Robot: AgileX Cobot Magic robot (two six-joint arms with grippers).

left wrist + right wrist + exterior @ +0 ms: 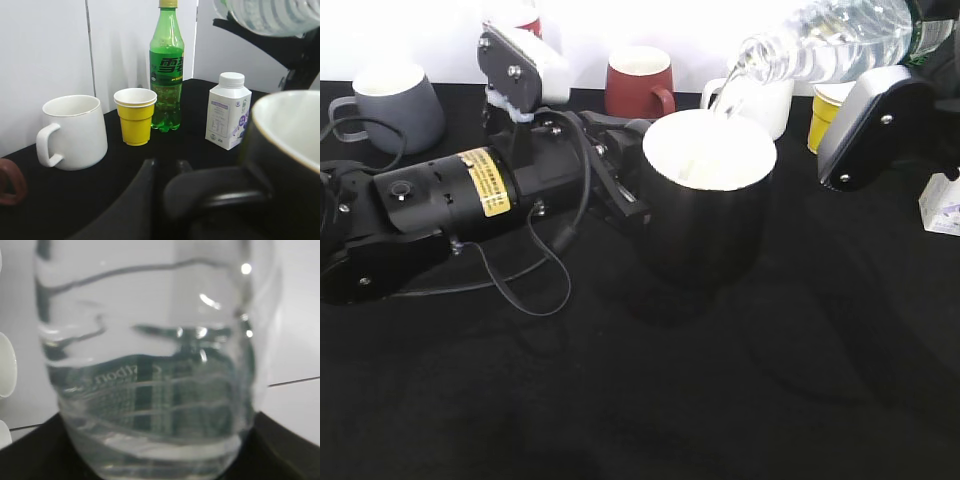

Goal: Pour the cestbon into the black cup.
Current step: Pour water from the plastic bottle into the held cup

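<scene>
Cestbon (pixel 840 35) in right pincer (pixel 880 120)

White mug (pixel 74 131), yellow paper cup (pixel 135 116), green soda bottle (pixel 167 67), milk carton (pixel 228 111), grey mug (pixel 392 102), red mug (pixel 639 81)

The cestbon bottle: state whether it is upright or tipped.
Tipped. The cestbon bottle lies nearly level in the right end effector, its uncapped mouth angled down over the black cup, with water running out.
</scene>
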